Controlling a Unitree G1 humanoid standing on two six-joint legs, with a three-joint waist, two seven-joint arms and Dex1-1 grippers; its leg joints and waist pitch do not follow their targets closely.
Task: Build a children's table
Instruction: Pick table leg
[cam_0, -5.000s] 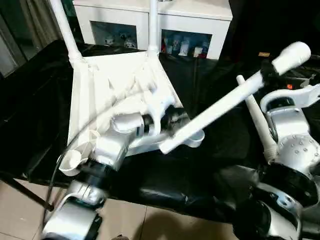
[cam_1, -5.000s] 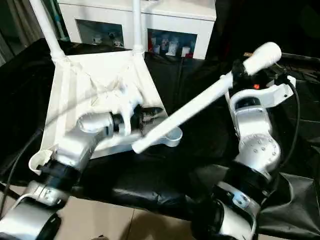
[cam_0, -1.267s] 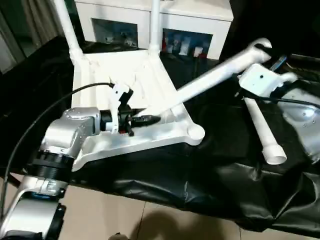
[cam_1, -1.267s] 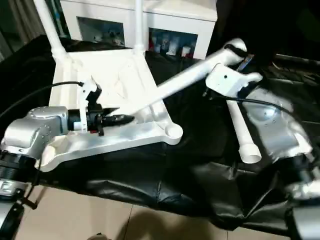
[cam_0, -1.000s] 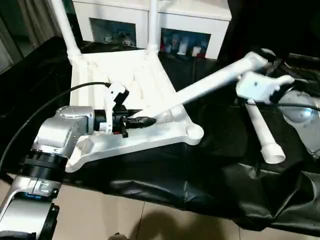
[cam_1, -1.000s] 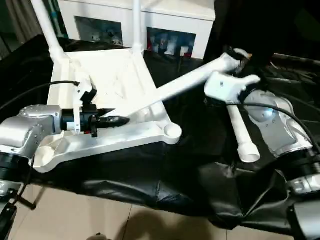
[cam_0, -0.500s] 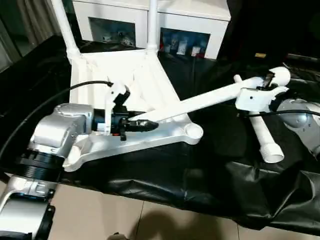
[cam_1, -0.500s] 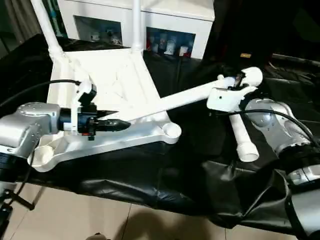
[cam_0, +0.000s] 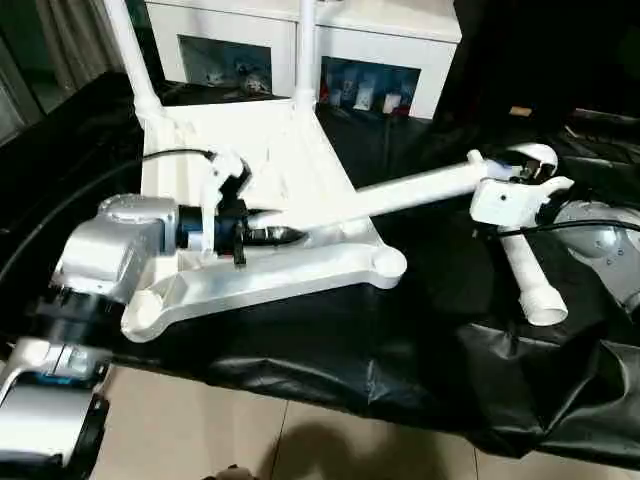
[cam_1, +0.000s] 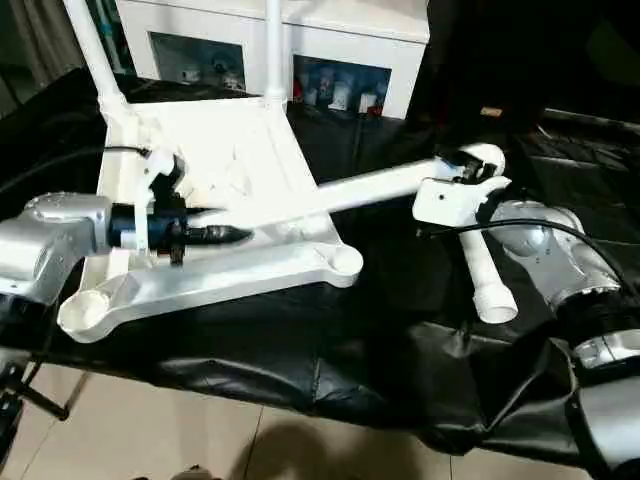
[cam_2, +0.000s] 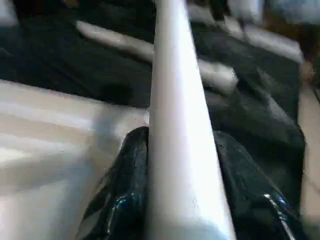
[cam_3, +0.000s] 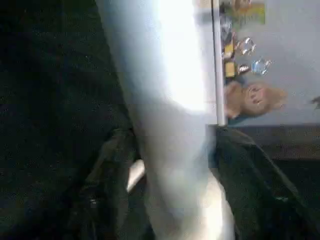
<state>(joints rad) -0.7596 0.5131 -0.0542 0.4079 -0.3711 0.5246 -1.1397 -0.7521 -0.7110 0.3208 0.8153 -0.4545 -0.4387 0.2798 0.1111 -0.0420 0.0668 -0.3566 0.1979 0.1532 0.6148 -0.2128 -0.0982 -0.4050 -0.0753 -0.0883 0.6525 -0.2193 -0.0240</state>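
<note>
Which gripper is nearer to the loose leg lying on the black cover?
Right. The right gripper grips the wide end of the slanted leg directly over the loose leg. The left gripper holds that leg's narrow end over the tabletop.

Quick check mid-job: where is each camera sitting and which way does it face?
Left eye: on head, looking down at the upturned table top; both forearms show.
Right eye: same scene, slightly offset.
Left wrist: along left gripper, fingers clamping the slanted leg.
Right wrist: along right gripper, at that leg.
All share the leg.
</note>
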